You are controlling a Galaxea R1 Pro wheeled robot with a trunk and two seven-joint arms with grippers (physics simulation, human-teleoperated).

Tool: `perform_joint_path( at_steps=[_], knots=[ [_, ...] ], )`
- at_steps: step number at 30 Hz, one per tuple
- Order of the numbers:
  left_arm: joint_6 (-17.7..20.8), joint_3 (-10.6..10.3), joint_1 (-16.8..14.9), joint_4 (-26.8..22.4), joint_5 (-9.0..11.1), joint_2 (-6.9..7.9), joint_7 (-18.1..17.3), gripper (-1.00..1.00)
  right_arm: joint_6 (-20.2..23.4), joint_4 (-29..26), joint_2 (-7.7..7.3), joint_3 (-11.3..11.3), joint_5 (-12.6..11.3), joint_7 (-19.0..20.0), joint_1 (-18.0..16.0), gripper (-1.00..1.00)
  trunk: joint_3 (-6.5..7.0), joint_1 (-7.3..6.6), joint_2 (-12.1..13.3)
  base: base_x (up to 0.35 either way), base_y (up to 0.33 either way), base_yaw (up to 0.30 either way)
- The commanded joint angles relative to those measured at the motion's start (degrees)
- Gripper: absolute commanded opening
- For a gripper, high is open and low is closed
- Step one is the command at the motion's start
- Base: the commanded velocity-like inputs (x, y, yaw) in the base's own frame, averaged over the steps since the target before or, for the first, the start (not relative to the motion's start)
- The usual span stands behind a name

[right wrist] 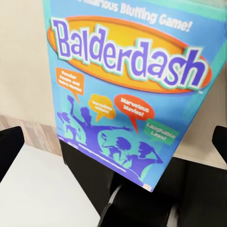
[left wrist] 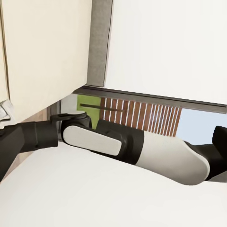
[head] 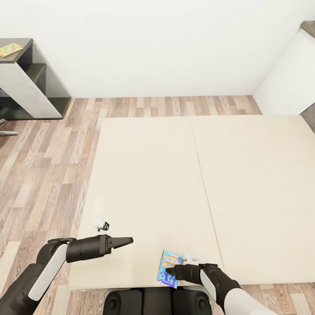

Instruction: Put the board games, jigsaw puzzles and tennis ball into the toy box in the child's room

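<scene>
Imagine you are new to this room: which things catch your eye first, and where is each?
The bright blue Balderdash board game lies at the near edge of the wide beige bed, with the right gripper at it. Far off, a multicoloured jigsaw puzzle sits on the grey table by the wall.

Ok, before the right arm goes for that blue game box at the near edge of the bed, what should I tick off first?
1. Blue board game lies on the bed at its near edge: ok.
2. Right gripper is aimed at the box, fingers spread either side of it in the right wrist view: ok.
3. Fingers actually touching the box: cannot tell.
4. Left gripper is apart from the box and holds nothing: ok.
5. Bed surface around the box is free of other things: no, a small white object lies beside it.
6. Toy box location for the drop-off: cannot tell; one jigsaw puzzle lies on the table at far left.
</scene>
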Motion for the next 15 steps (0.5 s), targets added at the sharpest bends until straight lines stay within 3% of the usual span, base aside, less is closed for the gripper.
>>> perform_joint_path(
  at_steps=[1,15],
  knots=[
    [0.22,-0.07,-0.03,0.00,0.13,0.04,-0.07,1.00,0.48,-0.10,0.01,-0.29,-0.11,0.13,0.00,1.00,-0.06,0.03,-0.09,0.000,0.000,0.000],
    [0.20,-0.07,-0.03,0.05,0.13,0.04,-0.02,1.00,0.39,-0.10,0.29,-0.30,-0.11,0.13,-0.02,1.00,-0.07,0.03,-0.09,0.000,0.000,0.000]
  ],
)
